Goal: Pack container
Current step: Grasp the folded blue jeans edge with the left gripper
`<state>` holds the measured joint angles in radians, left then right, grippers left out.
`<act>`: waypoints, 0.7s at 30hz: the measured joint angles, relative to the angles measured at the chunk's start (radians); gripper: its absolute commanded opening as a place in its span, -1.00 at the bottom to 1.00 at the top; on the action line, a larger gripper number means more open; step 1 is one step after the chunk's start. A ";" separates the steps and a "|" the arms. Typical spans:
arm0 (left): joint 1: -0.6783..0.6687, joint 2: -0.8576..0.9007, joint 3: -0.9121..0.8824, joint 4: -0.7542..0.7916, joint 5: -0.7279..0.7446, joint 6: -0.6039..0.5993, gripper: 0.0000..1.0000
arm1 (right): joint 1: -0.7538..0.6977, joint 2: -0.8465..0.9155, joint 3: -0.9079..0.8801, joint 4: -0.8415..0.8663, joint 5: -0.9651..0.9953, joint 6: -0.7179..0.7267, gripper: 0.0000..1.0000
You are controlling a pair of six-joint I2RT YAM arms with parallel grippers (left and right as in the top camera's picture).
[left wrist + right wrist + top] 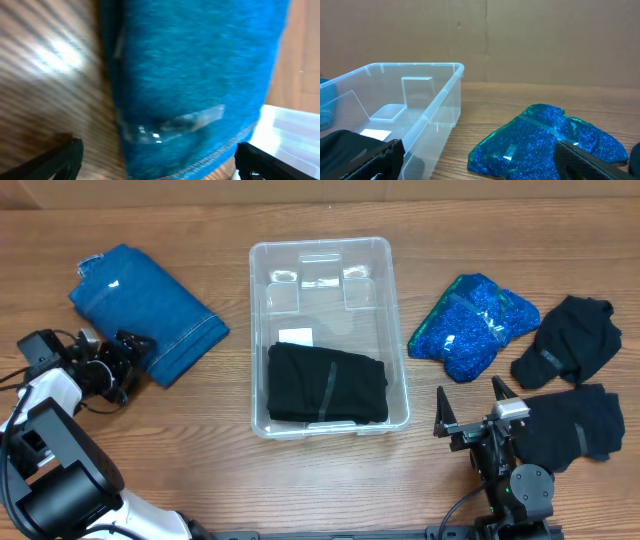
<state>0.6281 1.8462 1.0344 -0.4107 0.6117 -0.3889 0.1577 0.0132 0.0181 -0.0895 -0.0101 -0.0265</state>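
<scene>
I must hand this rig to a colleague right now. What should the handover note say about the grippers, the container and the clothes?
Left gripper: open, at the edge of the blue denim garment, not gripping it.
Right gripper: open and empty, right of the container.
Done: one folded black garment lies in the container.
Left to pack: the denim, the sparkly blue garment and two loose black garments, all on the table.

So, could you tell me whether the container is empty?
Not empty: the container holds one folded black garment at its near end.
</scene>
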 measured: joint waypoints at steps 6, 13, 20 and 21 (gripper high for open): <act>0.000 0.016 0.002 0.045 -0.025 -0.003 1.00 | 0.000 0.000 0.000 0.000 0.000 0.000 1.00; 0.000 0.114 0.038 0.183 0.151 -0.036 0.96 | 0.000 0.000 0.000 0.000 0.000 0.000 1.00; -0.019 0.214 0.054 0.279 0.267 -0.090 -0.53 | 0.000 0.000 0.000 -0.001 -0.001 -0.001 1.00; -0.029 0.230 0.052 0.296 0.269 -0.098 -0.86 | 0.000 0.000 0.000 0.000 0.000 0.000 1.00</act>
<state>0.5987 2.0762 1.0863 -0.1150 0.8810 -0.4873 0.1577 0.0132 0.0181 -0.0891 -0.0105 -0.0265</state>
